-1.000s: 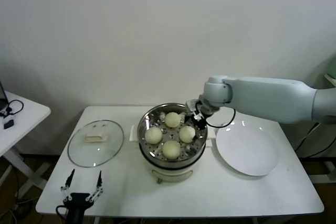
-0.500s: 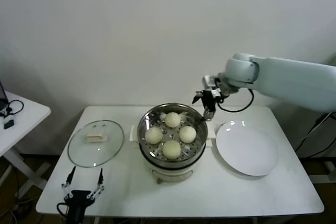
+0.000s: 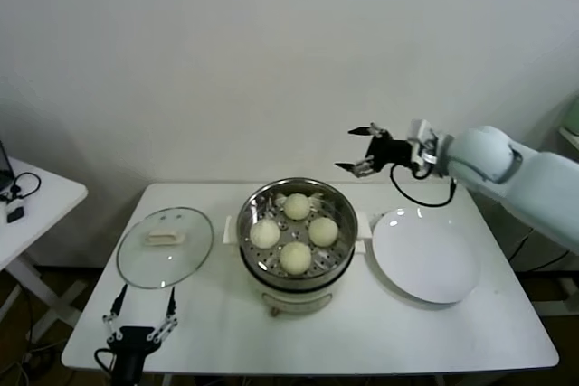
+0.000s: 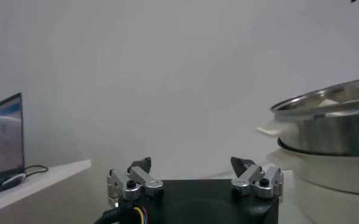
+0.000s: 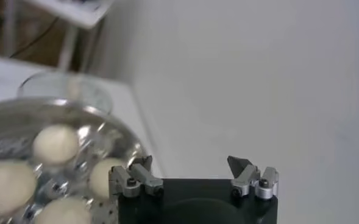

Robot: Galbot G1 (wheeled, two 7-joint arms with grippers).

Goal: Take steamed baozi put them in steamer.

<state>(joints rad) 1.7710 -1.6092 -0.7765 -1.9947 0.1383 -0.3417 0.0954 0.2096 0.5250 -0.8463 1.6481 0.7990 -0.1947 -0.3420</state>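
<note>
Hovering spread and empty above the steamer [image 3: 296, 232], off its far right rim, the right claw [image 3: 362, 149] is carrying nothing, since all four steamed baozi [image 3: 296, 258] are sitting inside. The left claw [image 3: 140, 315] is idling, fingers apart, at the surface's [image 3: 452, 332] near-left edge.

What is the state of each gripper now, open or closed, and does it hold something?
Left gripper: open, holds nothing, parked at the front table edge.
Right gripper: open, holds nothing, raised above and behind the steamer.
</note>
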